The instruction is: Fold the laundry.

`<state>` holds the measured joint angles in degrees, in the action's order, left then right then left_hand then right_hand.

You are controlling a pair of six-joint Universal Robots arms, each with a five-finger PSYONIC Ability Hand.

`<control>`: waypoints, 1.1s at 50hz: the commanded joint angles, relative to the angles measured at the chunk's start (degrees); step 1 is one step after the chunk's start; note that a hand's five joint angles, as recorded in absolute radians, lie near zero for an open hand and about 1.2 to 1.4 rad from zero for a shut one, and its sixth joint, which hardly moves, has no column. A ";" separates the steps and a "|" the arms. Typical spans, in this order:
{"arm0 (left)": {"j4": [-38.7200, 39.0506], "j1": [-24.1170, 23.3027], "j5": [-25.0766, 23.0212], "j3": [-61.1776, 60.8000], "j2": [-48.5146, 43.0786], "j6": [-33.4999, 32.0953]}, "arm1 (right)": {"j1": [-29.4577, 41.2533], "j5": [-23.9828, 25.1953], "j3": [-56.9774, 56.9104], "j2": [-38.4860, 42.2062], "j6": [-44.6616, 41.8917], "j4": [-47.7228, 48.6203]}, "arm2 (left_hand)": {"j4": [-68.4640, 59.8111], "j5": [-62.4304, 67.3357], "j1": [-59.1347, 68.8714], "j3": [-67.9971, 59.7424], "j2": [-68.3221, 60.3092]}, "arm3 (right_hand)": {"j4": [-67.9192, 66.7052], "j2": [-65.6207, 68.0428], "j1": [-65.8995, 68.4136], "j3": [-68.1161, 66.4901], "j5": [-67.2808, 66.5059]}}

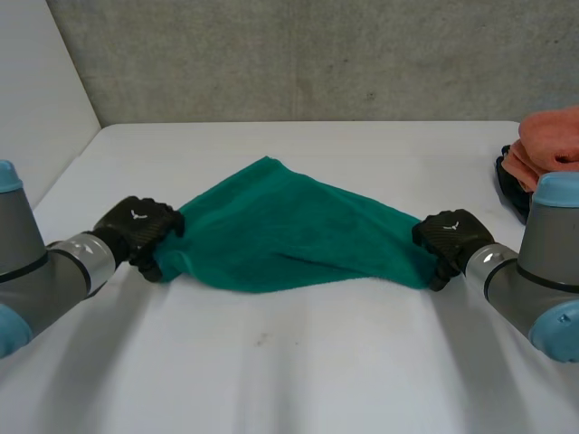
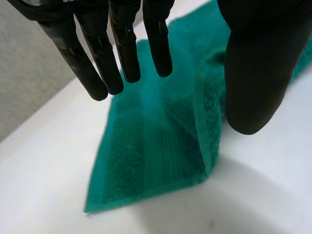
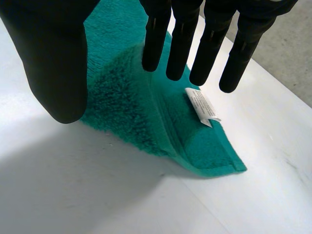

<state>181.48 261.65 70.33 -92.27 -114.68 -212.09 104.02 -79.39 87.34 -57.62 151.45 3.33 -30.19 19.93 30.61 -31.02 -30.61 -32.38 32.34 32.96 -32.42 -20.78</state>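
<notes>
Writing: a white tag (image 3: 202, 107) lies on the green towel (image 1: 289, 231), beside its hem band and just past the fingertips of my right hand (image 1: 450, 240). One end of the tag curls up. Its print is too small for me to read.
Marks on me: each hand has a small white mark on its back, which I cannot read either.
Left hand: my left hand (image 1: 140, 231) sits at the towel's left end. My fingers (image 2: 124, 48) are straight and stand well apart from my thumb (image 2: 253, 73), so the hand is wide. The cloth runs up between them towards my palm, and nothing is curled round it.
Right hand: it is at the towel's right end. My fingers (image 3: 183, 44) are straight, my thumb (image 3: 56, 68) is held off to one side, and the hand is wide. The towel lies under the gap between them.
Towel: it is spread between my two hands on the white table (image 1: 298, 362), bunched and roughly triangular, with one corner pointing away from me. A corner lies flat on the table past each hand's fingertips.
Elsewhere: orange cloths (image 1: 552, 145) are piled at the table's right edge, well apart from the towel.
</notes>
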 commanded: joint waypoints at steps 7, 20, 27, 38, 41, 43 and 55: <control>-1.83 -2.11 -1.16 6.66 -8.10 0.01 | 0.74 0.03 -0.24 2.77 2.00 1.86 | -12.28 12.54 11.86 -11.44 -11.86 | -5.86 5.90 5.28 -5.82 -7.46; -0.16 -4.92 3.94 2.64 7.75 3.24 | -1.01 -3.93 0.56 -11.25 1.57 6.34 | -49.81 50.07 49.39 -48.98 -49.39 | -47.62 47.66 47.04 -47.58 -49.22; 0.10 -4.75 5.25 -1.24 27.37 13.35 | -1.72 -0.50 -7.94 -20.34 1.65 0.12 | -49.81 50.07 49.39 -48.98 -49.39 | -47.62 47.66 47.04 -47.58 -49.22; -2.09 -5.80 5.08 -2.56 35.93 18.12 | -0.14 -1.12 -29.84 -11.48 1.57 -5.17 | -49.81 50.07 49.39 -48.98 -49.39 | -47.62 47.66 47.04 -47.58 -49.22; -1.92 -7.90 4.55 -3.26 34.18 18.12 | 2.67 -0.85 -33.89 -5.41 1.04 -4.65 | -49.81 50.07 49.39 -48.98 -49.39 | -47.62 47.66 47.04 -47.58 -49.22; -1.92 -10.01 4.90 -3.53 31.21 17.94 | 4.51 -1.20 -36.61 -0.25 -0.18 -2.73 | -49.81 50.07 49.39 -48.98 -49.39 | -47.62 47.66 47.04 -47.58 -49.22; -3.76 -14.76 12.72 -0.72 15.63 14.52 | 10.41 -7.11 -46.55 24.21 2.45 27.70 | -49.81 50.07 49.39 -48.98 -49.39 | 5.30 -5.26 -5.88 5.34 3.70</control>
<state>179.08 248.50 78.91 -94.38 -93.55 -195.77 112.37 -86.42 44.04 -42.94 151.81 17.64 -68.45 56.56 66.55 -67.94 -68.42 -59.25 57.46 56.44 -57.73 -48.73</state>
